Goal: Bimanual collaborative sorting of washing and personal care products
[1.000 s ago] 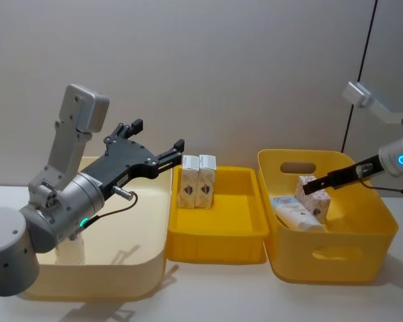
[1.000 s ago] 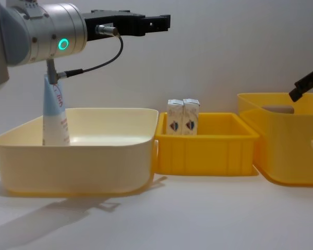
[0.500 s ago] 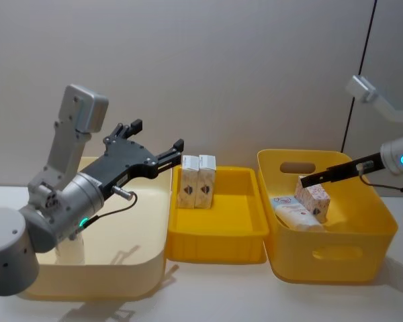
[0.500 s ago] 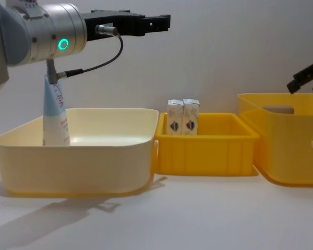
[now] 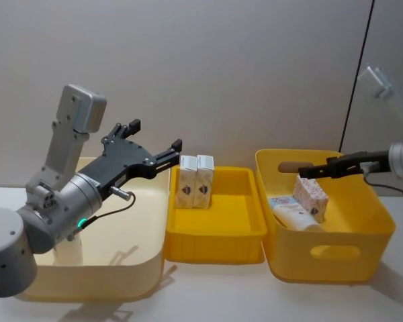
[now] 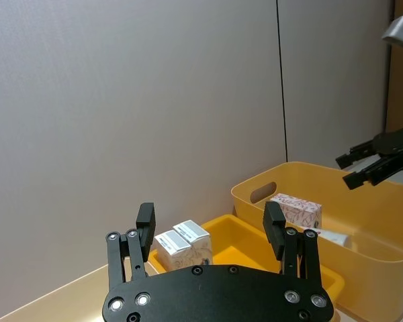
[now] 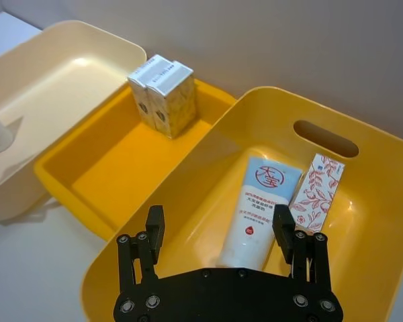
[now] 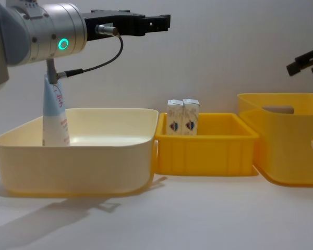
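Head view: wide cream plastic bin (image 5: 138, 285) holding upright light-blue squeeze tube (image 8: 54, 115); shallow yellow plastic tray (image 5: 215, 245) holding two white cartons (image 5: 195, 182). Deep yellow handled bin (image 5: 332, 268) holding lying tube (image 7: 258, 210), patterned carton (image 7: 315, 193). Right gripper (image 7: 219, 232) hovering above, jaws spread, empty. Left gripper (image 6: 211, 230) waiting released mostly over cream bin. Next, likely: descending onto an item.

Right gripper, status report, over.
Right gripper open, empty, above tall yellow bin. Tube and carton inside. Left gripper open, idle. Nothing in the way.
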Tool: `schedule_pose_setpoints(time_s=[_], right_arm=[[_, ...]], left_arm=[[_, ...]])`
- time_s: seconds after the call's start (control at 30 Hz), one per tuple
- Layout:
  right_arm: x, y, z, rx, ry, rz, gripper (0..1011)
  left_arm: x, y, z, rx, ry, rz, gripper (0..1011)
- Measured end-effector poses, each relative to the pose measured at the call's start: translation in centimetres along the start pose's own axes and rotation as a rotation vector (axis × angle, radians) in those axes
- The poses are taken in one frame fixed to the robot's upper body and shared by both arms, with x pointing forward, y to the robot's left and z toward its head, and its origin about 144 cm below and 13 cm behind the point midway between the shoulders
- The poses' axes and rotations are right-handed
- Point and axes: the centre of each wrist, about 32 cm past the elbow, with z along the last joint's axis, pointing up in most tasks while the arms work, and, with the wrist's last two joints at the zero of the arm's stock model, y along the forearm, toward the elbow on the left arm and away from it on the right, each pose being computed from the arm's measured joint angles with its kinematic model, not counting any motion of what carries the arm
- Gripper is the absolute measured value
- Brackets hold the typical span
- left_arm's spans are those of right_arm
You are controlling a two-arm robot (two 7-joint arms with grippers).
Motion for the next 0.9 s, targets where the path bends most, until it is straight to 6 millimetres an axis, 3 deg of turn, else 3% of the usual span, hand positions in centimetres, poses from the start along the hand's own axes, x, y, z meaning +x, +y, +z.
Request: schedule_pose_setpoints(time_s=[0.6,0.9], right_arm=[[-2.1,-3.9,-4.2,0.237,-0.128,0.172,1001],[-2.6,-4.3,-5.0,0.271,-0.180,0.231,1001]], left_arm=[[0.0,0.0,0.0,0.000,0.000,0.000,1001],[0.0,0.0,0.0,0.000,0.000,0.000,1001]])
